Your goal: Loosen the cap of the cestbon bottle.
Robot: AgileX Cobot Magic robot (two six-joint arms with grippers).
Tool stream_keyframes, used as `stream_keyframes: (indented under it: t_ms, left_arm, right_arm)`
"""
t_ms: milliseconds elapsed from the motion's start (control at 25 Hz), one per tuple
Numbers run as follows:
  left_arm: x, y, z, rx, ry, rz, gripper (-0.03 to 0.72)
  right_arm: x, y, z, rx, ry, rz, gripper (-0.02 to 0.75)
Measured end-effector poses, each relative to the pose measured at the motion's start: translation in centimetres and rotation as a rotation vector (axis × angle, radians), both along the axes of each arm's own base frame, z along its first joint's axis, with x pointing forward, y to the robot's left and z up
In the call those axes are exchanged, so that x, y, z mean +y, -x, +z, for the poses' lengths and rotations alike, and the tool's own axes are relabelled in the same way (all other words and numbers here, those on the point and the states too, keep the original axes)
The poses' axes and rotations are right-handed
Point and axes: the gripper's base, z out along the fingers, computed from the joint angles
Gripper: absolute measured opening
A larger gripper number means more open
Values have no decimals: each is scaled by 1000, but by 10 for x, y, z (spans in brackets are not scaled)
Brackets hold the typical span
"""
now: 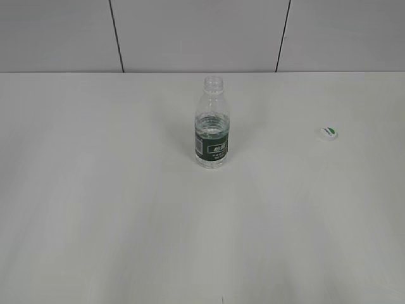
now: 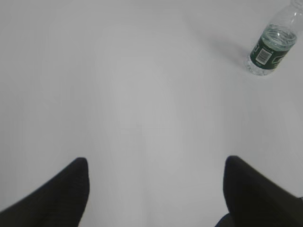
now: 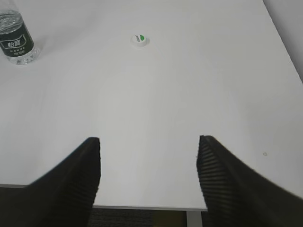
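The cestbon bottle (image 1: 211, 130) stands upright near the table's middle with its neck bare; no cap is on it. It also shows in the left wrist view (image 2: 271, 47) and the right wrist view (image 3: 16, 41). The white cap (image 1: 328, 132) with the green leaf mark lies on the table to the bottle's right, well apart from it; it also shows in the right wrist view (image 3: 139, 39). My left gripper (image 2: 156, 165) is open and empty, far from the bottle. My right gripper (image 3: 148, 144) is open and empty above the table's near edge. Neither gripper shows in the exterior view.
The white table (image 1: 126, 209) runs back to a grey panelled wall (image 1: 190, 31). The table's near edge (image 3: 142, 207) and a table leg (image 3: 193, 218) show below my right gripper. The table's right edge (image 3: 284, 42) runs along that view's right.
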Motion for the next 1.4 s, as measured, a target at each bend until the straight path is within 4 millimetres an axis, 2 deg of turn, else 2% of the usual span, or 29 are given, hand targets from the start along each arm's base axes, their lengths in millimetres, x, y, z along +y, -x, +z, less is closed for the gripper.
stream_keyframes:
  t_ms: [240, 480, 1160, 1400]
  left_arm:
    - [6, 30, -13, -89, -18, 14, 534]
    - [9, 47, -24, -181, -18, 20, 534]
    - [9, 47, -25, -180, -29, 23, 533]
    - [7, 47, -25, -177, -16, 105, 525]
  right_arm:
    - [0, 0, 0, 0, 0, 0, 489]
    - [0, 0, 0, 0, 0, 0, 489]
    - [0, 0, 0, 0, 0, 0, 489]
    - [0, 0, 0, 0, 0, 0, 489]
